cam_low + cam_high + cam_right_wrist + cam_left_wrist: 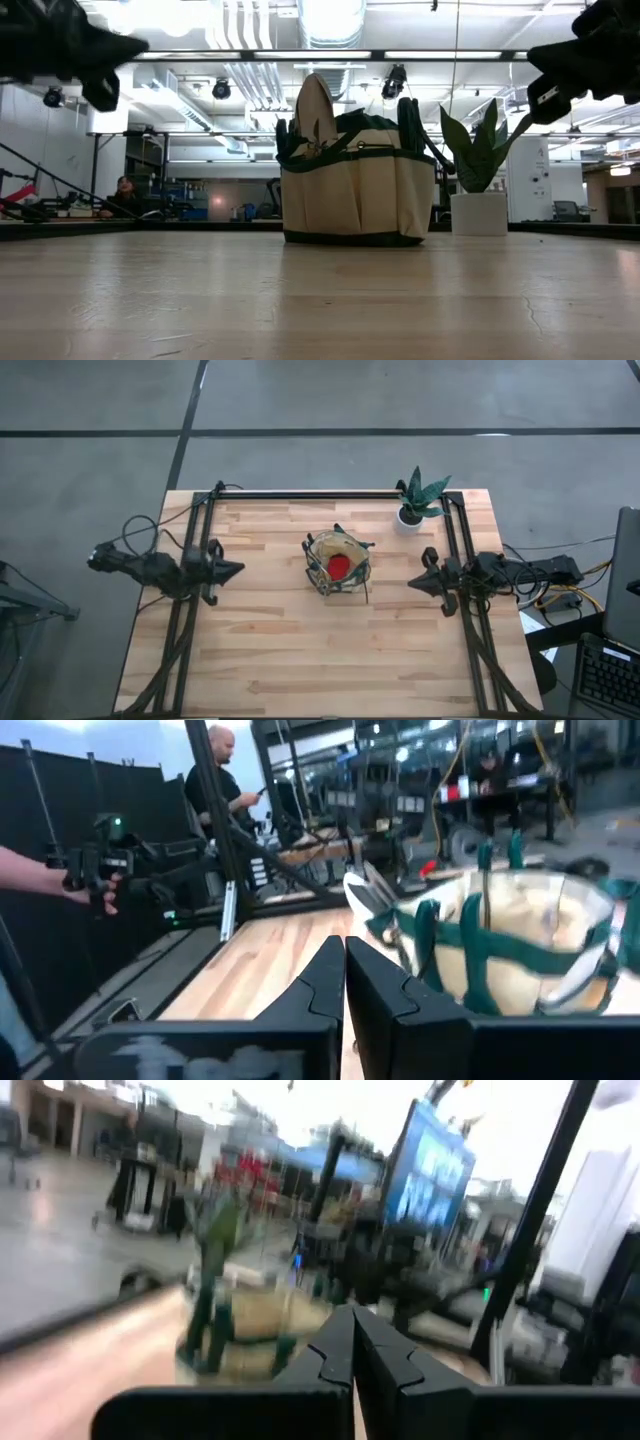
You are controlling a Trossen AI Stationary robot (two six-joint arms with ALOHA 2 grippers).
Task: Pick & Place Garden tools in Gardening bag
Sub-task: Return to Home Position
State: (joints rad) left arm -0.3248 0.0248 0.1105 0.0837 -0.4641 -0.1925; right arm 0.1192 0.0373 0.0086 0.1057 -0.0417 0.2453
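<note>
Gardening bag (338, 563), tan with dark green trim, stands upright on the table (280, 660). A red item (340, 566) lies inside it, and a trowel (316, 115) blade rises above its rim. Left gripper (236, 570) hangs well apart from the bag and points at it. Right gripper (414, 582) does the same on the bag's opposite side. Both have their fingers pressed together and hold nothing. Other tools in the bag are hard to make out.

1. tabletop (300, 650): light wood planks, with a dark frame (300, 493) along the far edge and both sides.
2. gardening bag (338, 562): stands upright, about centre.
3. white plant pot (408, 517): far-right corner, well apart from the bag.
</note>
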